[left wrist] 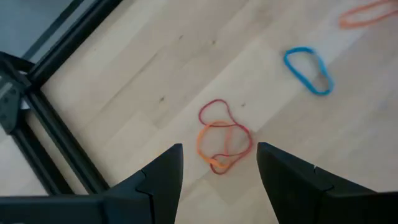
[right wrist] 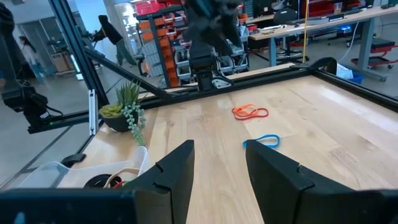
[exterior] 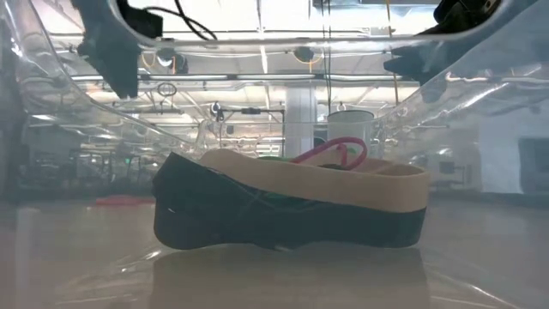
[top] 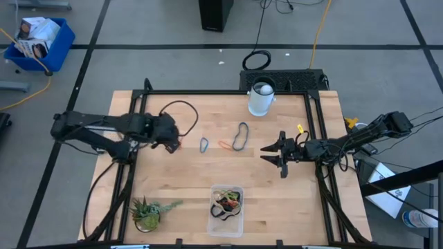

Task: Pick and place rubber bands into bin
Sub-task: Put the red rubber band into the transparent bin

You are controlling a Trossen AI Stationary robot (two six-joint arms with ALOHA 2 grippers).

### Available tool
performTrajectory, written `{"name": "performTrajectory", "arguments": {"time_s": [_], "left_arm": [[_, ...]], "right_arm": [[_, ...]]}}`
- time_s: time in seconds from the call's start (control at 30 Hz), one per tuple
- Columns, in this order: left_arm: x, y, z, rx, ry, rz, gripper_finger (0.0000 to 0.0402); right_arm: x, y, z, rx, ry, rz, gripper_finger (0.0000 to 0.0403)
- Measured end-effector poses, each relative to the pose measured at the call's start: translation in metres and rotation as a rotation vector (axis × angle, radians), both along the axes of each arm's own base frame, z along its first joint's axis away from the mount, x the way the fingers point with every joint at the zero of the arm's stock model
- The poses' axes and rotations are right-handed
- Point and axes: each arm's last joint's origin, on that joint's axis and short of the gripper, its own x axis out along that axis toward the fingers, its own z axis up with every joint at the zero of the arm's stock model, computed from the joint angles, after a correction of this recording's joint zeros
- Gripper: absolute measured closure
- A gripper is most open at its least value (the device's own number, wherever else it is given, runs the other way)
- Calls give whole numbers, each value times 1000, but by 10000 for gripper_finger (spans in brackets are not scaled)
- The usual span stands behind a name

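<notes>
A red band and an orange band lie overlapped on the wooden table, just below my left gripper, which points down with open fingers on either side above them. A blue band, another orange band and a black band lie flat mid-table. The clear bin stands near the front edge with several bands inside. My right gripper hovers level and open at the right, empty, pointing toward the blue band and the orange band.
A white cup stands at the far edge. A small potted plant sits at the near left corner. A black cable loops over the table by my left arm. A dark frame rail runs along the table's left side.
</notes>
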Motion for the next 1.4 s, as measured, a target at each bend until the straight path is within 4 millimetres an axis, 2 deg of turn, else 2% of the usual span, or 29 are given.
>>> {"name": "performTrajectory", "arguments": {"time_s": [0.23, 0.43, 0.63, 0.7, 1.03, 1.4], "left_arm": [[33, 21, -38, -106, 183, 10, 190], [52, 29, -71, -176, 333, 10, 190], [72, 33, -95, -242, 315, -60, 190], [74, 34, -103, -260, 309, -68, 190], [53, 34, -138, -354, 297, -4, 190], [58, 36, -141, -352, 236, -30, 190]], "right_arm": [[0, -2, 0, 1, -1, -53, 264], [0, -1, 0, 4, -2, -50, 264], [0, -1, 0, 4, -2, -49, 264], [0, -1, 0, 4, -2, -49, 264], [0, -1, 0, -7, 4, -48, 264], [0, -1, -1, -9, 8, -48, 264]]}}
